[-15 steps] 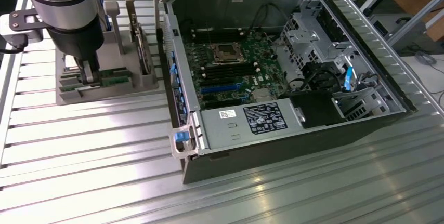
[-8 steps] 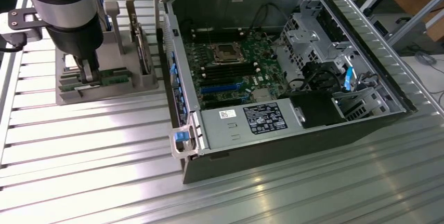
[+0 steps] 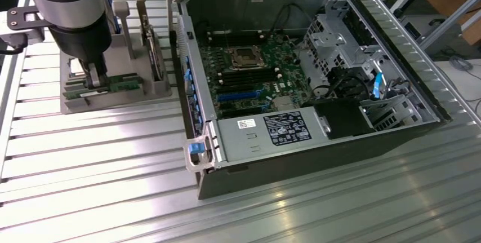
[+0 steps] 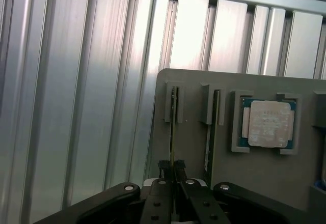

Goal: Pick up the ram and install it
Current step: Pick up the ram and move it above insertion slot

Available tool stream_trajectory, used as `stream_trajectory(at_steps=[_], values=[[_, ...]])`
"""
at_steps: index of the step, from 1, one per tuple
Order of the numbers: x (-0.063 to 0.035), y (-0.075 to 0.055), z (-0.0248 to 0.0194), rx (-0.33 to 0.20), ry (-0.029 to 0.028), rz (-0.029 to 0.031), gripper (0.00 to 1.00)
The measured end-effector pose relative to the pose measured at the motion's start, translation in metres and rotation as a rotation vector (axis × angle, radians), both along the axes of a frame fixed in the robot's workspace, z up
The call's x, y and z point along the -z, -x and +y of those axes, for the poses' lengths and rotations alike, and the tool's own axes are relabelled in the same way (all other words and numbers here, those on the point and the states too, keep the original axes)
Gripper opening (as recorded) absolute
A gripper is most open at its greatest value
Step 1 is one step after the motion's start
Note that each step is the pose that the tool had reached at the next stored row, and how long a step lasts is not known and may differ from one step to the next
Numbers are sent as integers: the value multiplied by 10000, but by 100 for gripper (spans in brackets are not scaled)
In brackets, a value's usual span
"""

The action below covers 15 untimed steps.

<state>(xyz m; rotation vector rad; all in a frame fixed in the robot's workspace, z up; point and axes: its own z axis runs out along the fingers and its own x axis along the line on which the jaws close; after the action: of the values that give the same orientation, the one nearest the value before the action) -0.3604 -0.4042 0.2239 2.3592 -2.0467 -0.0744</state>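
Gripping: we find the gripper point(image 4: 172, 167) pinched narrow on the ram point(image 4: 173, 127).
Ram: on edge in holder point(image 4: 254, 183) slot, between fingers.

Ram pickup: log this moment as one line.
phase: pickup | claw: shut on ram | ram: standing on edge in grey holder slot | second ram: neighbouring slot, untouched

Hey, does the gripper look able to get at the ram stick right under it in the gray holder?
Likely yes: the gripper sits over the gray holder, jaws closed on the upper edge of that ram, with nothing between them.
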Motion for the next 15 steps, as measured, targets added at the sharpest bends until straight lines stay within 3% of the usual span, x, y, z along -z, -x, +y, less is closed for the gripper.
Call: stream_trajectory(at_steps=[15], values=[[-77, 0, 0, 0, 0, 0, 13]])
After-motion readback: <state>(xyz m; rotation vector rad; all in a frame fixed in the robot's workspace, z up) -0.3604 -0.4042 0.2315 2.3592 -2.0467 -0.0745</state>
